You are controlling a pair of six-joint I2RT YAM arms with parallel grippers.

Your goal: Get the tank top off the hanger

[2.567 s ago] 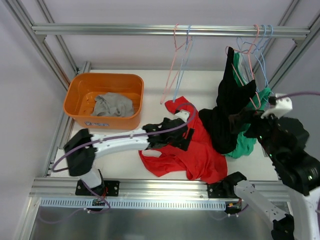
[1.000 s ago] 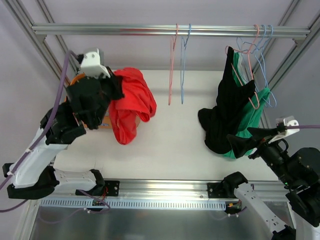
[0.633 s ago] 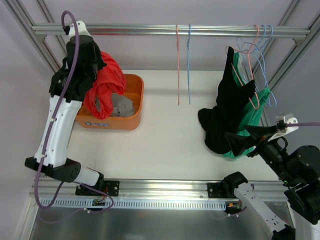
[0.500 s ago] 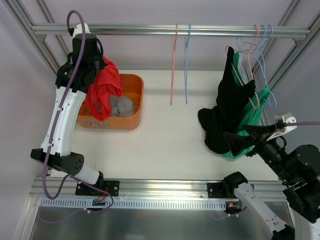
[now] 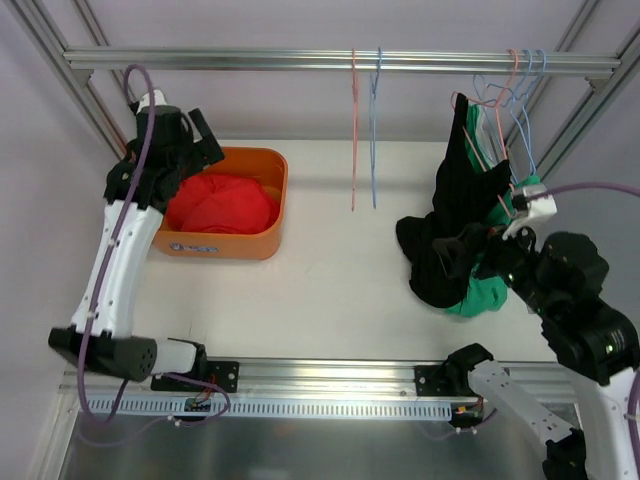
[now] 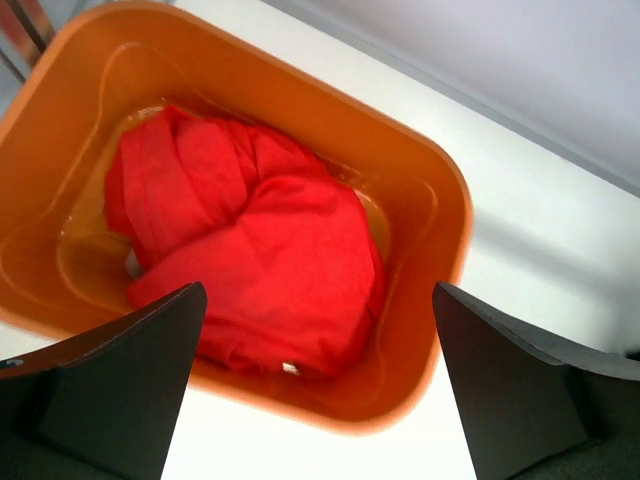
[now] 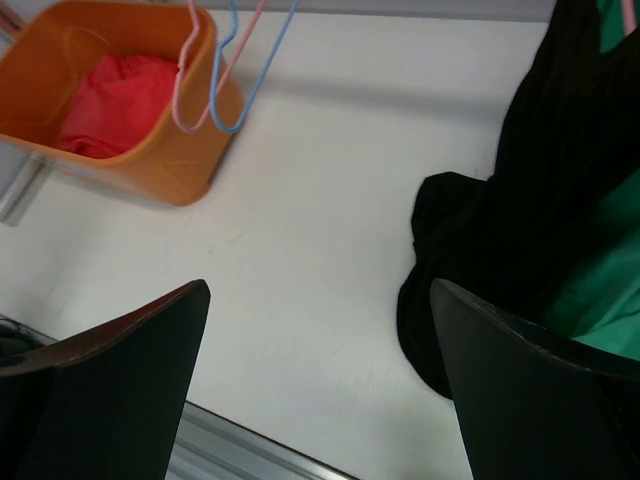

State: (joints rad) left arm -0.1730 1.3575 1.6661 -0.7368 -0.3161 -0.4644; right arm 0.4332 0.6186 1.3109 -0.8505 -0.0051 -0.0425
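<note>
The tank top [image 5: 455, 215] that I take as the task's thing is the black one. It hangs from a hanger [image 5: 505, 190] at the right end of the rail [image 5: 250, 60], and its lower part is bunched on the tabletop [image 5: 330, 270]. A green garment [image 5: 495, 270] hangs directly behind it, touching it.

The main risk is that the jaws catch both layers, because black and green cloth overlap there. A pull on the low hem could also drag the hanger along the rail, tangle it with the neighbouring hangers, or leave a strap caught on the hanger.

The right gripper [image 7: 318, 285] is near the lower part of the black cloth. Its arm is bent and its jaws are wide, with nothing between them. The left arm stands tall over the orange bin [image 5: 215, 245] and its wrist points more sideways than down. The left gripper [image 6: 318, 290] is also spread wide and empty, above a red garment [image 6: 250, 260] lying in the bin.
</note>
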